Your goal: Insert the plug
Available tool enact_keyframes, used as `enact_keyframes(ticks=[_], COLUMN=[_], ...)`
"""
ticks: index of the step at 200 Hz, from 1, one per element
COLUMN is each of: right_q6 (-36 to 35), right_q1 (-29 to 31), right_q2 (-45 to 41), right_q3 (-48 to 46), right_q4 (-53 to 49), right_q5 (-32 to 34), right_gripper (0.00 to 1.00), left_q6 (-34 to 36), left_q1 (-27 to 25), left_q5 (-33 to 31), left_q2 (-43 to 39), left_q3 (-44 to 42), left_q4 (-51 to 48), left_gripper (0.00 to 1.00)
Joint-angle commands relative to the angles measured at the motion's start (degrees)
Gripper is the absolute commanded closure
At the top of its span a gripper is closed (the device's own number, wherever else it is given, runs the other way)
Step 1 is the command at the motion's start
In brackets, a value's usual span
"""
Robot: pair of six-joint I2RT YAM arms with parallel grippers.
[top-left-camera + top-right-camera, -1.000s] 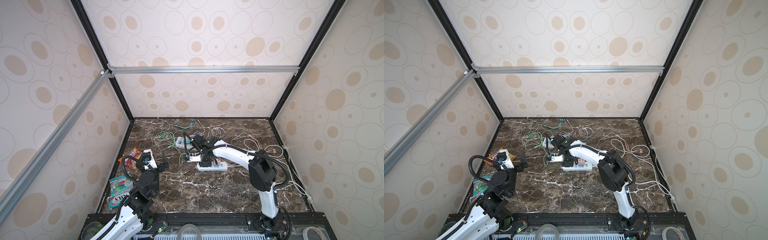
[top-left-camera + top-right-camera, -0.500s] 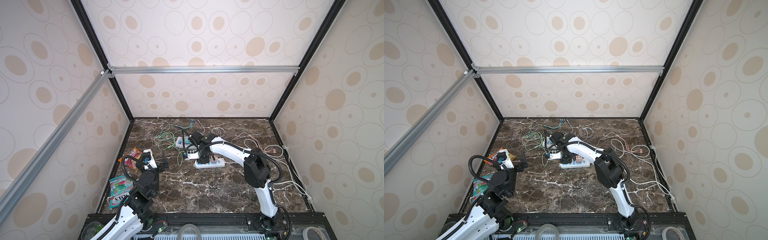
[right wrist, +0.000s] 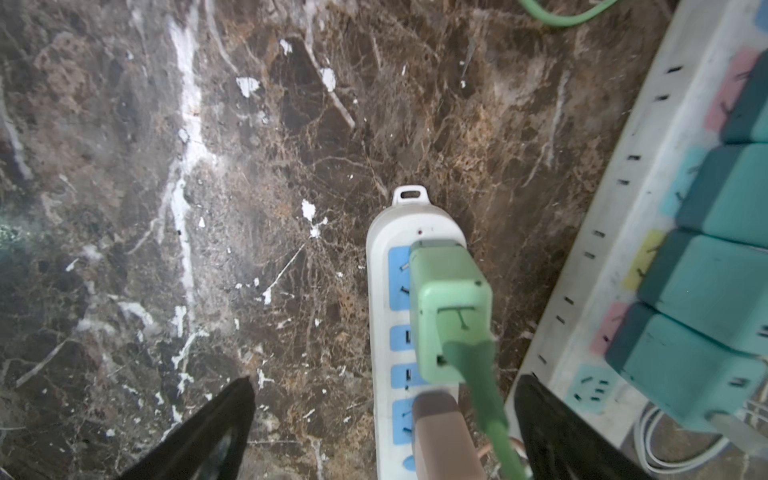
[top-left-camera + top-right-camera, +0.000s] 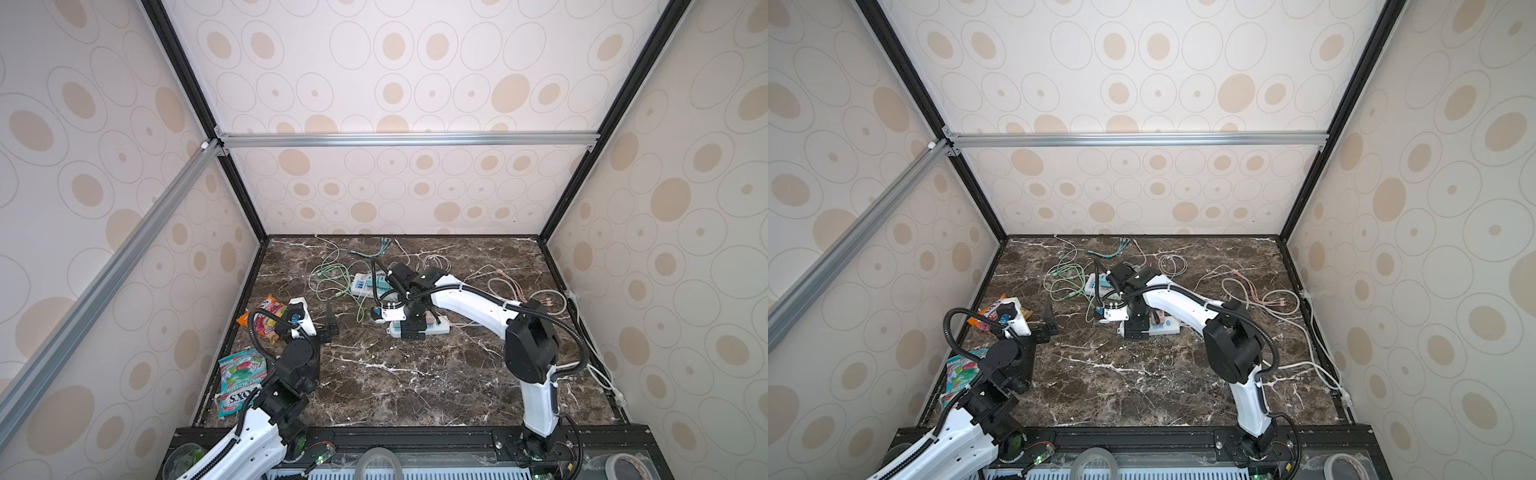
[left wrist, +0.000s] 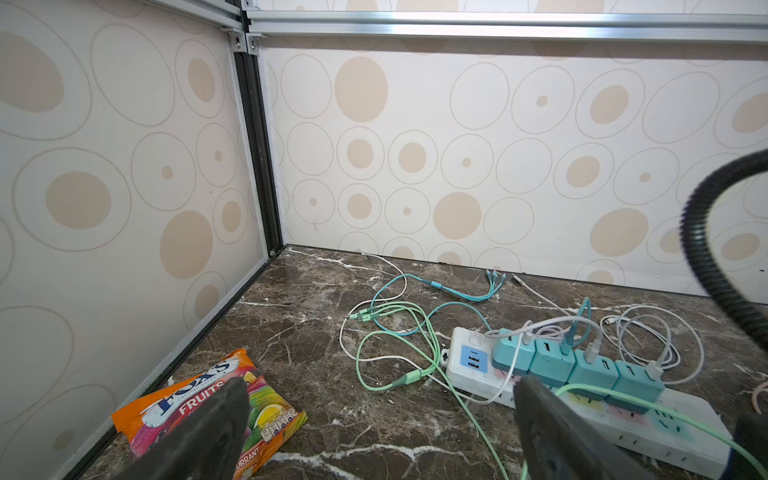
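In the right wrist view a light green plug (image 3: 451,307) with a green cable stands seated in a blue socket of the small white power strip (image 3: 384,232). A brown plug (image 3: 440,432) sits in the same strip beside it. My right gripper (image 3: 382,415) hangs open above them, its black fingers (image 3: 208,432) wide on either side and touching nothing. In both top views the right gripper (image 4: 411,332) (image 4: 1133,330) points down over this strip (image 4: 440,326) (image 4: 1169,327). My left gripper (image 4: 330,322) (image 5: 380,415) stands open and empty at the left.
A longer white strip (image 5: 465,374) (image 4: 363,284) carrying several teal chargers (image 5: 548,361) lies just behind. Green cables (image 4: 328,278), pink cables (image 4: 511,286) and a white cord (image 4: 598,374) lie over the marble floor. Two candy bags (image 4: 264,318) (image 4: 241,384) lie by the left wall.
My right gripper has opened and let go of the green plug, which stays in the small strip. The left arm has moved slightly to the right.
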Motion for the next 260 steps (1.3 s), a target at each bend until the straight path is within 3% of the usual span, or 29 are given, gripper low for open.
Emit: enact_keyframes(ticks=[1,46,65,81,97,120,141,160,199,213,233,250,260], right_q6=[0.1,2.2,7.0,15.1,23.8,36.4,49.4,58.5,57.7,59.1,55.5,53.8,53.4], right_q1=[0.1,-1.5,-4.5,-8.3,-12.8,-20.9,-29.5,-38.8,-43.3,-45.0,-45.5,-45.6,-45.6], right_q2=[-4.9,-16.6,-24.4,-31.1,-37.3,-43.0,-44.2,-44.5,-40.3,-37.6,-36.5,-34.2,-32.9], right_q3=[-2.6,-11.7,-18.9,-26.5,-35.5,-47.2,-52.2,-57.2,-66.1,-68.1,-68.9,-71.8,-70.9], right_q4=[-0.1,5.9,16.4,28.9,43.3,60.4,59.0,56.9,65.4,70.2,76.5,88.7,88.3], right_q5=[-2.1,-5.0,-7.9,-7.9,-3.3,13.0,26.2,25.1,29.8,26.7,21.8,20.0,18.2], right_gripper=[0.02,0.02,0.02,0.02,0.02,0.02,0.02,0.02,0.02,0.02,0.01,0.01,0.01], left_q6=[-1.2,-1.7,-2.8,-4.5,-5.7,-6.5,-6.1,-6.6,-6.4,-6.8,-5.8,-2.6,-0.7], left_q1=[0.5,1.0,1.4,2.6,4.7,8.8,13.1,17.2,21.9,25.0,28.0,28.4,28.4], left_q5=[0.6,1.1,-1.3,-4.5,-5.9,-9.4,-11.8,-11.7,-5.6,1.1,8.8,11.7,12.2], left_q2=[0.4,2.7,4.4,6.5,8.5,11.5,14.7,19.4,30.7,34.7,41.6,46.0,47.8], left_q3=[0.8,1.0,1.4,1.5,1.0,-1.3,-3.6,-3.8,-3.2,-1.9,1.2,3.1,2.7], left_q4=[2.0,2.6,2.4,1.9,2.1,5.3,10.0,11.6,18.5,20.0,21.5,26.0,31.4], left_gripper=[0.02,0.02,0.02,0.02,0.02,0.02,0.02,0.02,0.02,0.01,0.01,0.02,0.02])
